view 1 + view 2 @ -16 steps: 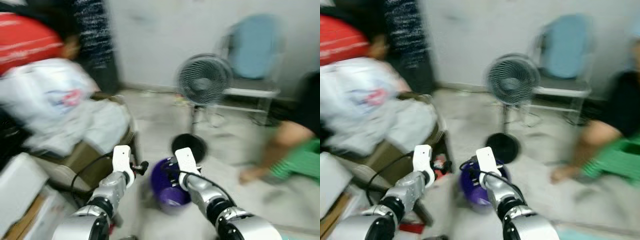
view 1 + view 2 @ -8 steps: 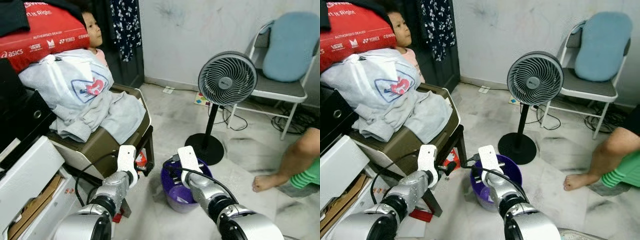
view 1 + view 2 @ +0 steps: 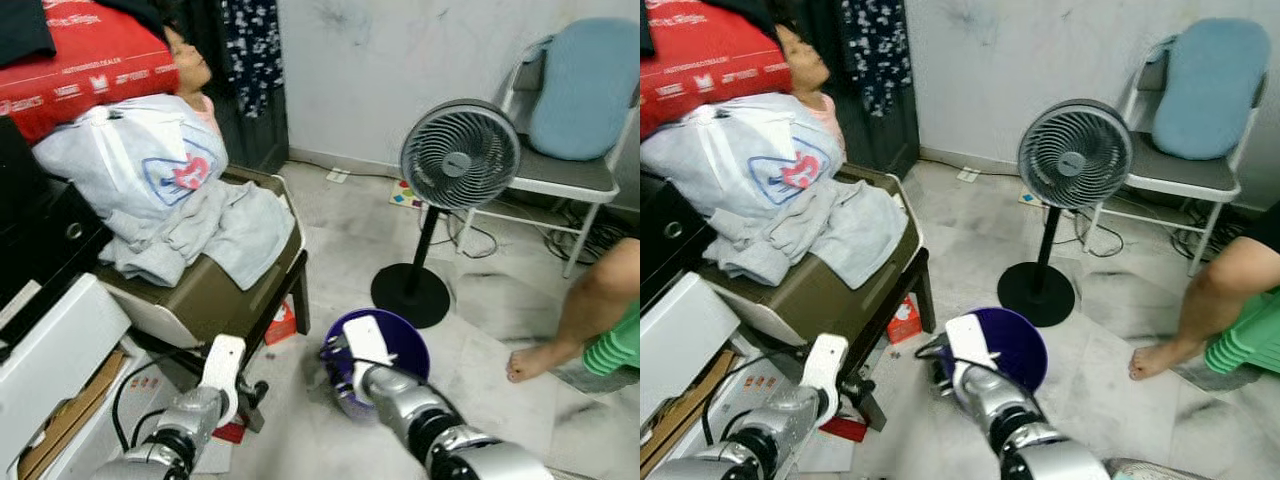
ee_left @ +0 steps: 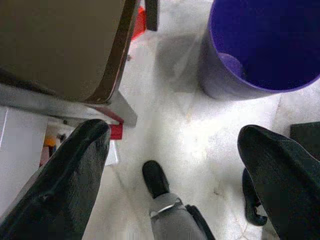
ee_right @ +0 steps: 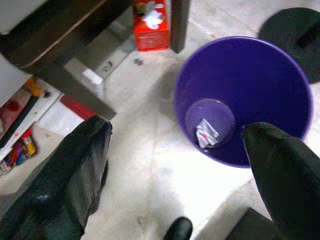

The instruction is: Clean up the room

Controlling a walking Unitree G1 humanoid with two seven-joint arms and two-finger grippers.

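A purple bucket (image 3: 392, 345) stands on the marble floor in front of me, with a crumpled scrap of paper (image 5: 204, 134) lying at its bottom. My right gripper (image 5: 175, 160) hangs open by the bucket's near left rim, holding nothing. Lower and further left, my left gripper (image 4: 172, 150) is also open and empty, over bare floor beside the brown chair's leg (image 4: 117, 55). A small red carton (image 3: 283, 322) lies on the floor under that chair.
The brown chair (image 3: 215, 290) on my left is piled with grey clothes (image 3: 170, 200); a child sits behind it. A pedestal fan (image 3: 457, 155) and a folding chair with a blue cushion (image 3: 575, 100) stand ahead. A person's bare leg (image 3: 580, 315) is at the right. White furniture (image 3: 50, 350) is near left.
The blurred view has settled. Both arms have moved at nearly the same height; the left gripper shifted over the floor by the chair leg, and the right one shifted beside the bucket's rim.
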